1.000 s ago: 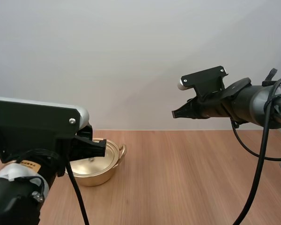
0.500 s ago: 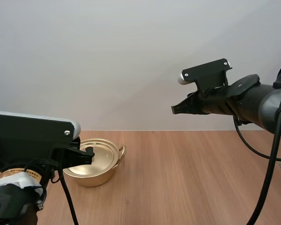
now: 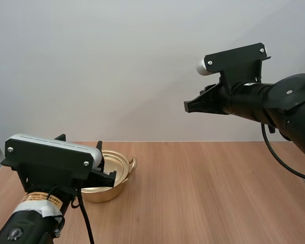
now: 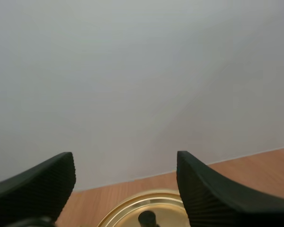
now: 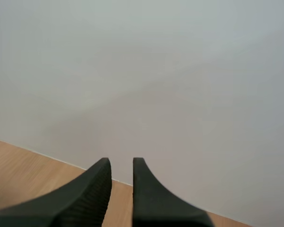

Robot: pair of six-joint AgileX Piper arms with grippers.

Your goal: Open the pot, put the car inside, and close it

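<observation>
The pot [image 3: 117,187] is small, round and gold-coloured. It stands upright on the table [image 3: 203,193] with its lid [image 3: 119,163] on, closed. A small loop handle [image 3: 133,163] juts from the rim on the side farthest from the left gripper [image 4: 124,163]. The pot sits just ahead of and below that gripper's spread fingers, and the lid's dark knob [image 4: 147,218] lies between them.

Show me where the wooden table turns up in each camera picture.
High view: table spans the foreground, pot at its left.
Left wrist view: table behind the pot lid, between the left gripper's fingers.
Right wrist view: table beside the right gripper.
Shared landmark: the table's far edge against the wall.
</observation>
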